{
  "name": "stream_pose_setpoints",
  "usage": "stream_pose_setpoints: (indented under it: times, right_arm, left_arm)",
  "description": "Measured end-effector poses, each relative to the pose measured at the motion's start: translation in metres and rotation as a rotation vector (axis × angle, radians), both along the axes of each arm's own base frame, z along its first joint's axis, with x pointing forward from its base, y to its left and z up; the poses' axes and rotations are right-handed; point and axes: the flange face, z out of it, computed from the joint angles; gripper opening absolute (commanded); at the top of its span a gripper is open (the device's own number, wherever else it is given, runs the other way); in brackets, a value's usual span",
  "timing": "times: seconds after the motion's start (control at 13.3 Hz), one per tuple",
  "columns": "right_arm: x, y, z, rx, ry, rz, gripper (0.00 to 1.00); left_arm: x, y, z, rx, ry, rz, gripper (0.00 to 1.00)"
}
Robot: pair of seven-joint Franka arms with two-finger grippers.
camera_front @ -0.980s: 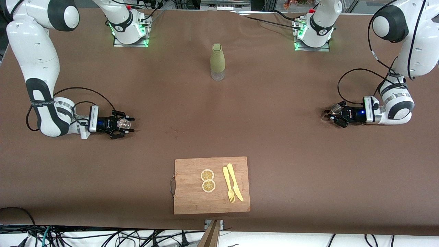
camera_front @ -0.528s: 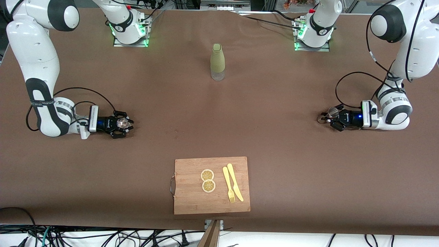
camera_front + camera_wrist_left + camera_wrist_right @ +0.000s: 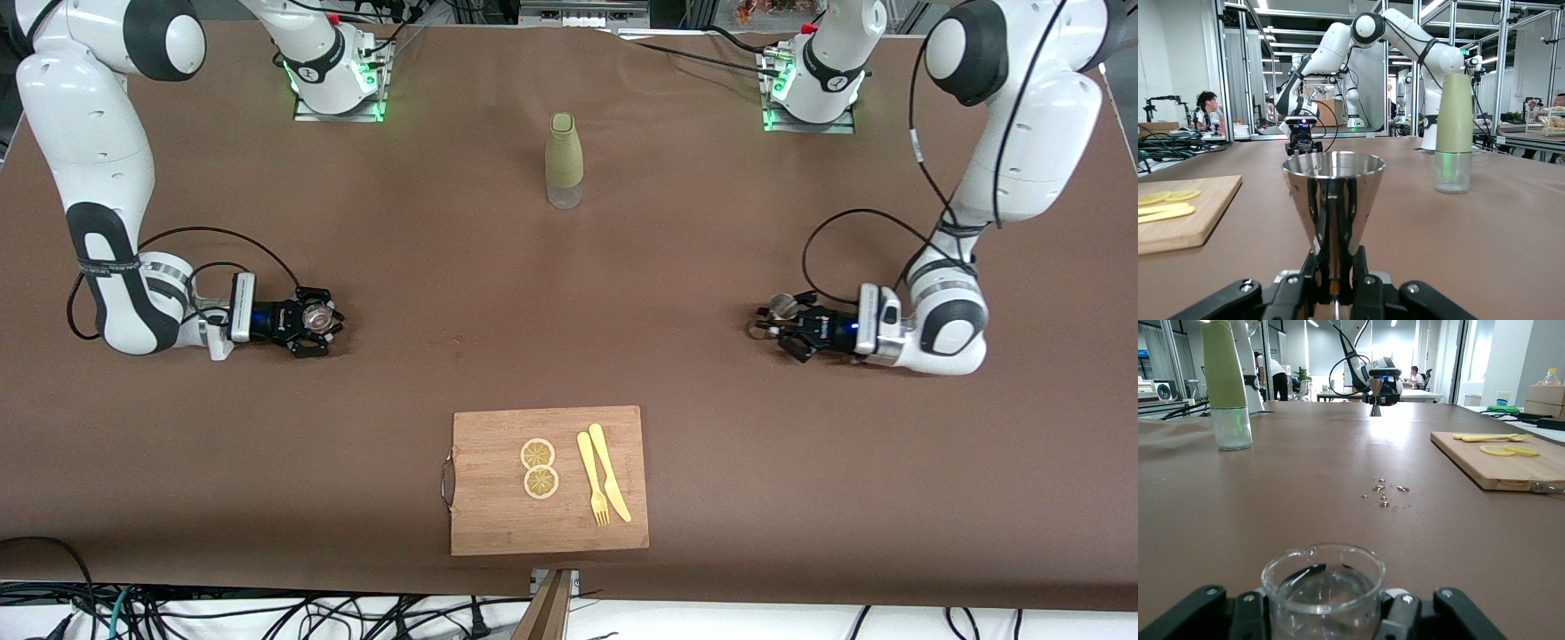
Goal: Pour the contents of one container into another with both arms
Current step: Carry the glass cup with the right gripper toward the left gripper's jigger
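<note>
Your left claw (image 3: 772,325) is gripping a steel measuring cone (image 3: 1333,212) by its narrow waist, fingers clamped tight on it, low over the desk (image 3: 676,267) toward the left arm's edge. The cone is standing upright in the grip, its polished flared mouth facing up; you cannot tell from here whether anything is in it.

Your right claw (image 3: 313,322) is sitting low at the right arm's edge of the desk, its fingers closed on a small clear glass beaker (image 3: 1323,585) with a pouring lip. The beaker is looking upright, with what seems to be a little clear liquid at the bottom.

So both containers are looking gripped, and your left claw is already carrying the cone toward the beaker. The two are still well apart, and no tilting is happening, so the pouring is all lying ahead of you.

Between the arms, a few droplets (image 3: 1383,488) are lying on the brown desk cover. Near the desk's edge by the arm bases, a bottle with an olive sleeve (image 3: 564,159) is standing upright. At the edge nearest the front camera, a wooden cutting board (image 3: 498,520) is carrying two lemon slices (image 3: 539,468) and a yellow fork and knife (image 3: 603,483).
</note>
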Motion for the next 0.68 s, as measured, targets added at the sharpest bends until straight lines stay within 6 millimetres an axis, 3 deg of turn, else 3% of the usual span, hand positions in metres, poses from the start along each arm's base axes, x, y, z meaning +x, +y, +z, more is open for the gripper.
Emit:
stream_pose_setpoints:
  times: [0.68]
  right_arm:
    - [0.009, 0.004, 0.014, 0.045, 0.004, -0.025, 0.16]
  left_arm:
    - [0.010, -0.184, 0.010, 0.027, 0.069, 0.138, 0.00]
